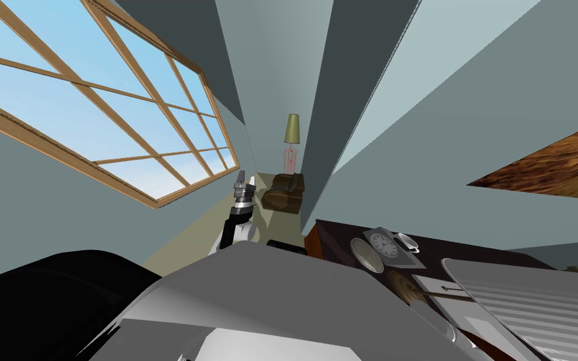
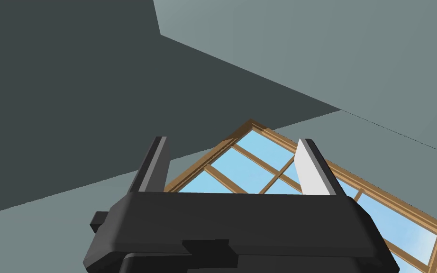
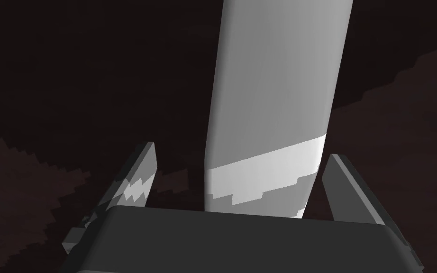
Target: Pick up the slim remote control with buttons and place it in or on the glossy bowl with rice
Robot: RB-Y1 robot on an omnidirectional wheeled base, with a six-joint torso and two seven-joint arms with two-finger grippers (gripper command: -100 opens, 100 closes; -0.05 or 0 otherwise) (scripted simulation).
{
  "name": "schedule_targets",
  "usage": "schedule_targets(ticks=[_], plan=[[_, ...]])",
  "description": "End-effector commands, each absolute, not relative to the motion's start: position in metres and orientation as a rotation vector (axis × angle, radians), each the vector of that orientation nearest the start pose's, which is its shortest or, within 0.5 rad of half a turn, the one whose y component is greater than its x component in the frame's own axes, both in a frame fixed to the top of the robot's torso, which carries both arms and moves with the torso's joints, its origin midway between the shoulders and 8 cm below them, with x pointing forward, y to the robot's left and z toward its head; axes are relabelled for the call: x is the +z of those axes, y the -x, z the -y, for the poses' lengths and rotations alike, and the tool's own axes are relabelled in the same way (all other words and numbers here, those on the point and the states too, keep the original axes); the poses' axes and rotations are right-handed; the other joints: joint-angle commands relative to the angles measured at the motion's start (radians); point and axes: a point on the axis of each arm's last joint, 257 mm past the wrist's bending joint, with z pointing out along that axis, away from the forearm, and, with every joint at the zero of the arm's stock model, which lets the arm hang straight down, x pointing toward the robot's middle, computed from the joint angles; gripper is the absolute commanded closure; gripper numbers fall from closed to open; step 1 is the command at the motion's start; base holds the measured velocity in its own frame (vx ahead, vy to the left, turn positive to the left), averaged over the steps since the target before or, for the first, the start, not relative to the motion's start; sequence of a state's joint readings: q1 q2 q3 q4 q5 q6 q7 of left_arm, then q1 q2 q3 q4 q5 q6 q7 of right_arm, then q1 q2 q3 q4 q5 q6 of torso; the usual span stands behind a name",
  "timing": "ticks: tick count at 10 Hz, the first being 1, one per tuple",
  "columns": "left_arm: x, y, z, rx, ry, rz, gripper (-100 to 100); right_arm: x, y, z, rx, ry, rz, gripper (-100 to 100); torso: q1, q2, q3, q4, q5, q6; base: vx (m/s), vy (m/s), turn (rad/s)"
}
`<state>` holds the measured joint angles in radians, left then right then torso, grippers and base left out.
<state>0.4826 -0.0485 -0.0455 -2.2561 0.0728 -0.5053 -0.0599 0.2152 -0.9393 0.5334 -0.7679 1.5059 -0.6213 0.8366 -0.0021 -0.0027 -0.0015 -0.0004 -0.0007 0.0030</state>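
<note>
The right gripper [image 3: 241,150] hangs low over the dark desk [image 3: 70,85] with its jaws spread wide and holding nothing. The slim grey remote control [image 3: 279,85] lies flat on the desk in the gap between them. Its long axis runs straight away from the gripper's body, so one blade stands on each long side. Closing would pinch it across its narrow width, which looks the right way to take it. It sits off-centre, though: one blade is just beside its edge and the other well clear, so I judge a small sideways shift would help before closing. The left gripper [image 2: 234,140] is raised high, well to the left of the desk, jaws open and empty; the right arm is plainly the nearer.
</note>
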Motion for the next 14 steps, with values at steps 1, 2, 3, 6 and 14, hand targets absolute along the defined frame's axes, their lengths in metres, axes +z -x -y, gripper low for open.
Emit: schedule_targets(ticks=[1,2,3,6,14], plan=[[0.020,-0.349,-0.277,-1.341,0.725,-0.544,0,-0.560,-0.064,0.557,-0.002,2.239,-2.175,100,0.000,0.000,0.000,0.000,0.000,0.000,-0.004,-0.006,-0.017],[0.020,-0.349,-0.277,-1.341,0.725,-0.544,0,-0.561,-0.061,0.558,0.003,2.241,-2.177,100,0.001,-0.001,0.000,0.001,0.000,-0.002,0.000,0.000,0.000],[0.020,-0.349,-0.277,-1.341,0.725,-0.543,0,-0.560,-0.063,0.557,0.002,2.240,-2.176,100,0.001,0.000,0.000,0.001,0.000,-0.001,0.000,0.000,0.000],[0.020,-0.349,-0.277,-1.341,0.725,-0.543,0,-0.560,-0.063,0.557,0.001,2.240,-2.175,0,0.001,0.000,0.000,0.000,0.000,-0.001,0.000,0.000,0.000],[0.020,-0.349,-0.277,-1.341,0.725,-0.543,0,-0.499,-0.090,0.632,-0.135,2.289,-2.205,100,0.003,0.001,0.001,0.001,0.004,-0.001,-0.010,0.029,-0.037]])
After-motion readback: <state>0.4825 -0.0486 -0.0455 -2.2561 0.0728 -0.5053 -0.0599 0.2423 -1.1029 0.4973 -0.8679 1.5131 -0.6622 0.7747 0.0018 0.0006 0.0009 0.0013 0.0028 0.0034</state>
